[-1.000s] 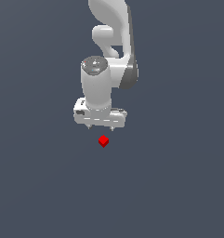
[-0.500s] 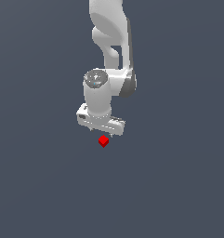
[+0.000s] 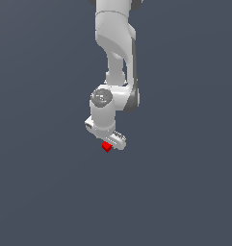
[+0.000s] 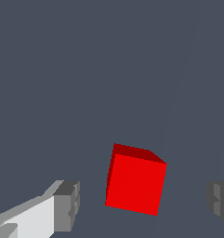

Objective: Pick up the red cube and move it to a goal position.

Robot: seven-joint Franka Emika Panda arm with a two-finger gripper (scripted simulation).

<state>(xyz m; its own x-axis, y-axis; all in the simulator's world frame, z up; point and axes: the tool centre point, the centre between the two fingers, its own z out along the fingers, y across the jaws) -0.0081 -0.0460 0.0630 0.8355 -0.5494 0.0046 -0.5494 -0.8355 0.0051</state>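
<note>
- Now the white Franka Panda arm (image 3: 116, 57) is reaching down from the top of the exterior view, its wrist bending over a plain dark grey-blue floor (image 3: 40, 192).
- Its gripper (image 3: 108, 140) is hanging low, just below the middle of that view, with the hand body tilting toward five o'clock.
- Peeking out from under the hand at about six o'clock of it, the red cube (image 3: 106, 147) is showing only as a small red patch, the gripper covering the rest.
- Seen from the wrist view, the red cube (image 4: 134, 181) is sitting between the two fingertips with its faces turned slightly askew to them, one brighter face and a darker upper face showing.
- One grey finger pad (image 4: 67, 204) is standing on one side of the cube and the other pad (image 4: 219, 200) on the opposite side, each with a strip of bare floor (image 4: 85, 69) between it and the cube.
- So the jaws are standing wide apart, straddling the cube and not touching it; the gap is wider on the side of the pad at the frame's edge.
- Whether the fingertips are reaching the floor is hard to judge from either view; the cube seems to be resting on the surface, though the flat shading is giving little to confirm it.
</note>
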